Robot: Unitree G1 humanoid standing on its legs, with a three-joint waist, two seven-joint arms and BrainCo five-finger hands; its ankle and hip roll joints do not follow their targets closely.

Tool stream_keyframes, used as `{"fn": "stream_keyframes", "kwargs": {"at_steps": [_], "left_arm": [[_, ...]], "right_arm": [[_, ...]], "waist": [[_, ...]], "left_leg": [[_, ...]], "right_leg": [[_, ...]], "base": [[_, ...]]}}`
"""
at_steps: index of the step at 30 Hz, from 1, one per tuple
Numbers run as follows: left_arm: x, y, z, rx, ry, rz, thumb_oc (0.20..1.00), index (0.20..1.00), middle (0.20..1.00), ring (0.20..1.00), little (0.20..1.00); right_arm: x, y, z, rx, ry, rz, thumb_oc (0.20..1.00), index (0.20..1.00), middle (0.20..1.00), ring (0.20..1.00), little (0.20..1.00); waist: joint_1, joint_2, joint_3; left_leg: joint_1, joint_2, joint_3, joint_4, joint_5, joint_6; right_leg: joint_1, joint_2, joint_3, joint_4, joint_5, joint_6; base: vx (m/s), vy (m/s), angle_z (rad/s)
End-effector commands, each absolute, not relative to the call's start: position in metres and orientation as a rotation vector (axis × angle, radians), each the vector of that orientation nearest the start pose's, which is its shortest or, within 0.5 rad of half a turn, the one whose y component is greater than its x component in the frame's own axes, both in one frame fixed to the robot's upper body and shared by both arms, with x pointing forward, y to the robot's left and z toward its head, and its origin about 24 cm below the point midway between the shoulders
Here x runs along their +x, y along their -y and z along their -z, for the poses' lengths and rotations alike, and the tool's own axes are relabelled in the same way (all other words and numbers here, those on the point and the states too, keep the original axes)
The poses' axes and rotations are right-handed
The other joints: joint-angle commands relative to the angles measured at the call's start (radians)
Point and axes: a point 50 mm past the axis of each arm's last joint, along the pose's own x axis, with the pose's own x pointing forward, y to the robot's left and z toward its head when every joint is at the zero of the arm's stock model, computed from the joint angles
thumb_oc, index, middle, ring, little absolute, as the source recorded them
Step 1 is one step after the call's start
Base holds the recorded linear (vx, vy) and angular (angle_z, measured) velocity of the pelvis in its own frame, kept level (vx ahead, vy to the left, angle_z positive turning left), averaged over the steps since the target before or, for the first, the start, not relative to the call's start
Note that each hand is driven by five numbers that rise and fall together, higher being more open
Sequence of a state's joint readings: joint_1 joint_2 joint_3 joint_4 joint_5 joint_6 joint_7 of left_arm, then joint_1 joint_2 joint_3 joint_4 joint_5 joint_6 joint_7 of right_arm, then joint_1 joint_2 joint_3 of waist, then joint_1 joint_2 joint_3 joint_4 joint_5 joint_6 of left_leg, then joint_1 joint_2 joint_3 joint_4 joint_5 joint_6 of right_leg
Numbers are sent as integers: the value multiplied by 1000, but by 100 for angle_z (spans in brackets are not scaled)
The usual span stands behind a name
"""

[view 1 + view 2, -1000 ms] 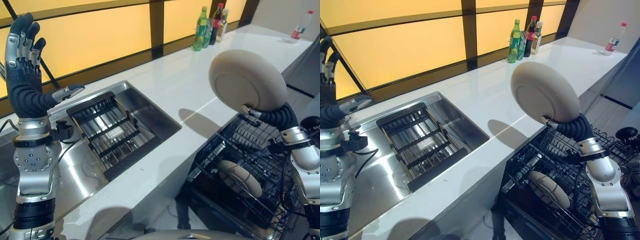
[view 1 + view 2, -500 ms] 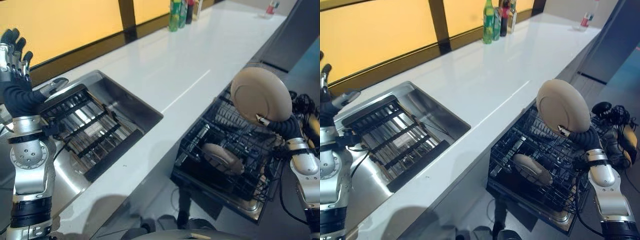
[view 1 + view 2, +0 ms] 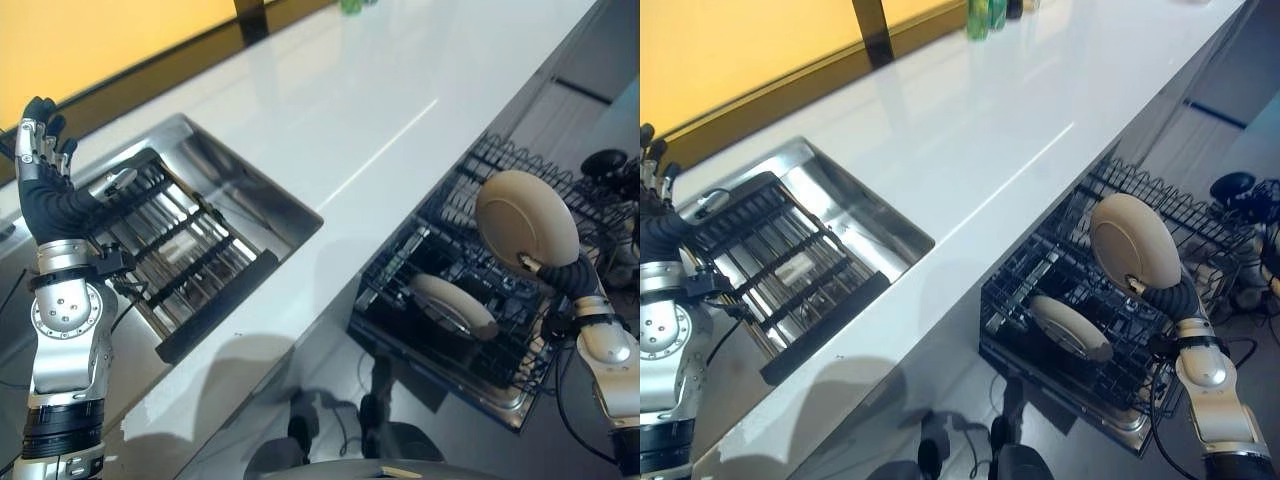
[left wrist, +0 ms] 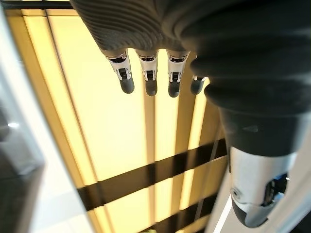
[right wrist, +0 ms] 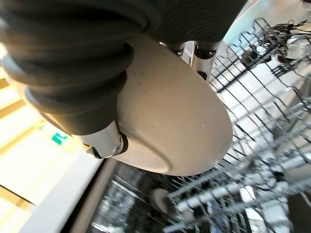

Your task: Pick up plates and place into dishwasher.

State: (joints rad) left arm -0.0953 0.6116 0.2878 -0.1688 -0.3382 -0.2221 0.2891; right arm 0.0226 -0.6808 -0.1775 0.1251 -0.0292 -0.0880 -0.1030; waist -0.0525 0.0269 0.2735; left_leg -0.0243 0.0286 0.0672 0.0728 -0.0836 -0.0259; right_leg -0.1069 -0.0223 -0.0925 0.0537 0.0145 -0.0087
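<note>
My right hand [image 3: 560, 270] is shut on a beige plate [image 3: 527, 218], held on edge just above the black wire dishwasher rack [image 3: 1160, 190]. In the right wrist view the plate [image 5: 170, 126] is pinched between the thumb and the fingers [image 5: 201, 53], with the rack wires beyond it. A second beige plate [image 3: 452, 305] stands tilted in the rack's lower part. My left hand [image 3: 40, 150] is raised over the sink's left side, open, fingers [image 4: 146, 82] straight, holding nothing.
A steel sink [image 3: 255, 190] with a black slatted rack [image 3: 170, 245] is set into the white counter [image 3: 370, 110]. Bottles [image 3: 980, 15] stand at the counter's far end. The pulled-out dishwasher rack sits below the counter's front edge.
The camera has tipped down, shifting the whole picture. My right hand has carried the plate from over the counter edge down to the dishwasher rack. The left hand stays raised.
</note>
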Motion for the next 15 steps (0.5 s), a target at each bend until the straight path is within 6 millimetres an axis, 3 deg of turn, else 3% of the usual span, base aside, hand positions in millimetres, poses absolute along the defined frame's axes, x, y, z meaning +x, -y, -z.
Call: {"fn": "stream_keyframes", "kwargs": {"at_steps": [1,10,15], "left_arm": [[239,-291,-220,232,743,-412,1000,1000,1000,1000,1000],[241,-288,-223,222,754,-434,1000,1000,1000,1000,1000],[240,-289,-221,225,746,-429,1000,1000,1000,1000,1000]], "right_arm": [[262,325,-141,-874,163,335,200,200,200,200,200],[266,335,-167,-984,217,452,200,200,200,200,200],[265,339,-163,-1030,161,398,200,200,200,200,200]], "waist": [[0,-12,7],[-1,5,66],[6,1,67]], "left_leg": [[-128,41,-36,84,42,-35],[-231,47,-51,138,61,-50],[-255,49,-60,166,60,-56]], "right_leg": [[-62,-69,44,74,-26,96],[-123,-56,30,109,-42,67],[-120,-52,25,112,-48,60]], "base": [[-104,-93,9],[-25,-80,4],[50,-75,0]]}}
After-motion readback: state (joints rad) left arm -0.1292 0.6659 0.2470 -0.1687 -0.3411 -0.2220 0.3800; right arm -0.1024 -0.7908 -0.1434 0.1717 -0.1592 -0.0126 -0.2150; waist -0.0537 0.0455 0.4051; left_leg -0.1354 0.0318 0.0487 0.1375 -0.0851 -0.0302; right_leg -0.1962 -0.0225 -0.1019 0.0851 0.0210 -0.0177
